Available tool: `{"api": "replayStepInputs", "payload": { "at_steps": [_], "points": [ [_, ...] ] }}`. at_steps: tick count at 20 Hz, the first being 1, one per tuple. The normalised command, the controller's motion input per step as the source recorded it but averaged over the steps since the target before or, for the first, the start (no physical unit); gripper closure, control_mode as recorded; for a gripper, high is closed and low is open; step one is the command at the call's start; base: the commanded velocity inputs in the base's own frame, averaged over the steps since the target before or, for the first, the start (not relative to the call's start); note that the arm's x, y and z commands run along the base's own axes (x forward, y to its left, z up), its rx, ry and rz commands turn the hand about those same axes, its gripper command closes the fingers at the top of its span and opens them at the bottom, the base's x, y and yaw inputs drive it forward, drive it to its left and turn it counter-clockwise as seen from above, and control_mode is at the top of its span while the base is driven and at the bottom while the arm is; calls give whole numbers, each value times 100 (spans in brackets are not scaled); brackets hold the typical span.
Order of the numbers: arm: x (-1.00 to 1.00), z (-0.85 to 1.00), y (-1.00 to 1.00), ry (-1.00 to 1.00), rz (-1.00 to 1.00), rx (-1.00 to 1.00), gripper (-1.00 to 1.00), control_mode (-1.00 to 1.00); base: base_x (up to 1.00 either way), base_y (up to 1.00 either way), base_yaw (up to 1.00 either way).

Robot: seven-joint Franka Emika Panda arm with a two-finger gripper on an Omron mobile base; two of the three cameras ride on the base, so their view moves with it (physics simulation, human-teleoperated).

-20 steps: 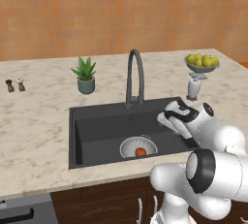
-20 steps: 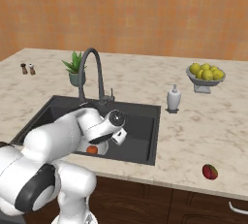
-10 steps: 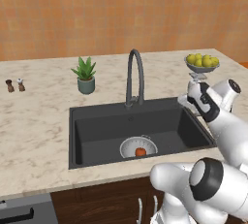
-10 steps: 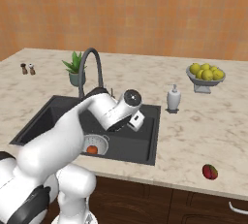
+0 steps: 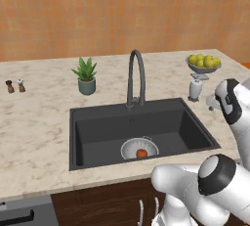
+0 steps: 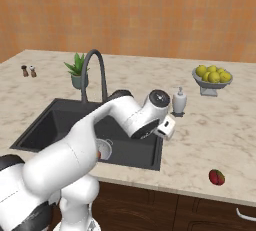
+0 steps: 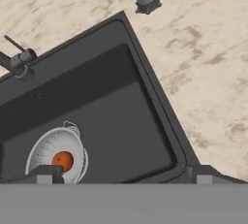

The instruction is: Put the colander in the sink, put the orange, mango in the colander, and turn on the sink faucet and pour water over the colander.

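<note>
Kitchen: we see a marbled beige counter point(image 5: 39, 122) before an orange wall, with the dark sink point(image 5: 97, 144) set into it.
Colander: we find the colander point(image 5: 132, 147) resting on the sink floor, toward the near side and about the middle; the hand view shows it too point(image 7: 48, 152).
Orange: the orange point(image 5: 141, 153) lies inside the colander, a little to its right part.
Mango: we take the small red-green fruit point(image 6: 216, 177) on the counter, near the front edge and well to the right of the sink, for the mango; it is well apart from the colander.
Faucet: the sink faucet point(image 5: 136, 76) stands at the far rim of the sink; we see no water running.
Gripper: the gripper point(image 7: 121, 172) hangs above the right part of the sink, its fingers spread wide and nothing between them.
Other things: a soap bottle point(image 6: 179, 101) and a fruit bowl point(image 6: 212, 80) stand at the far right, a potted plant point(image 5: 86, 75) to the left of the faucet.
Step in hand: we judge the first fruit done and the mango next.
Next move: we think the arm must swing right and toward the near edge, come down over the mango with open fingers, and close on it carefully, because a round fruit may roll.
</note>
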Motion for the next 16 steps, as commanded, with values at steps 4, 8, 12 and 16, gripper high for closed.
{"api": "replayStepInputs", "payload": {
  "at_steps": [4,8,12,16],
  "points": [
    [-45,0,-82,3,0,-16,-100,-100,0,0,0],
    [-24,0,-78,5,0,-17,-100,-100,0,0,0],
    [-9,0,-70,9,0,-17,-100,-100,0,0,0],
    [-20,-9,-67,14,0,-14,-100,-100,0,0,0]
  ]
}}
